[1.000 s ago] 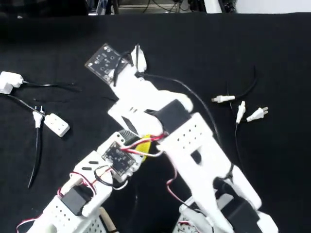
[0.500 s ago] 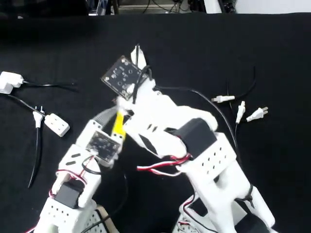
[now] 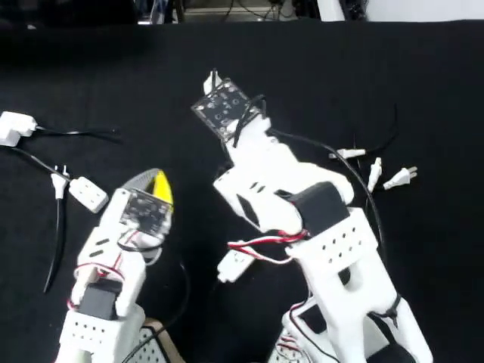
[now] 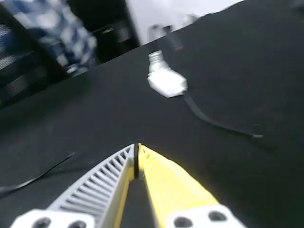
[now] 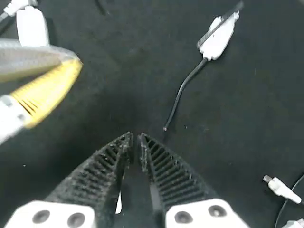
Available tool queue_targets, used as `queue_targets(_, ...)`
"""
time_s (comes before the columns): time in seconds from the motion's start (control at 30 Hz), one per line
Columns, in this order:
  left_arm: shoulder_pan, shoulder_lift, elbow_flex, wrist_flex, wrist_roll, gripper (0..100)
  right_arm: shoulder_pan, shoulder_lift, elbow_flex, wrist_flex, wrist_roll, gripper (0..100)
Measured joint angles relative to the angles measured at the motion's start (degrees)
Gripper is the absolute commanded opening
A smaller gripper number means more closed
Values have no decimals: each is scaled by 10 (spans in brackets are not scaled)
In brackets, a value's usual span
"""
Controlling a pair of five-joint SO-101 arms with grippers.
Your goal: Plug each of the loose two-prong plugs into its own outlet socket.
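Three loose white two-prong plugs [image 3: 374, 174] lie together at the right on the black cloth. Another plug [image 3: 57, 181] lies at the left beside a white outlet block [image 3: 88, 194]. A second outlet block [image 3: 10, 126] with a short cable sits at the far left edge, and the nearer one is the outlet block [image 5: 218, 35] in the right wrist view. My left gripper [image 3: 155, 181], grey and yellow, is shut and empty to the right of the nearer block. It points toward an outlet block [image 4: 166, 81]. My right gripper [image 5: 134, 137], black-fingered, is shut on nothing above bare cloth.
The right arm [image 3: 302, 204] crosses the table's middle, its camera board [image 3: 227, 107] raised. Thin black cables [image 3: 57, 242] trail from the left plug and from the right plugs. The table's far edge runs along the top.
The left gripper has pulled out from under the right arm and swung left toward the nearer outlet block. The right arm's head has shifted to the right. Both grippers stay shut.
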Motion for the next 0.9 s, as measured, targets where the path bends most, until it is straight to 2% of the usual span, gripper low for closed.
queue_targets(0.3,-149,0,2,20,0,32,3,0,64,18,80,214)
queue_targets(0.6,-163,0,2,51,0,33,-44,-2,67,184,348,231)
queue_targets(0.73,-167,0,2,51,0,33,-47,-2,98,199,403,230)
queue_targets(0.9,-167,0,2,51,0,33,-78,-2,203,145,440,230)
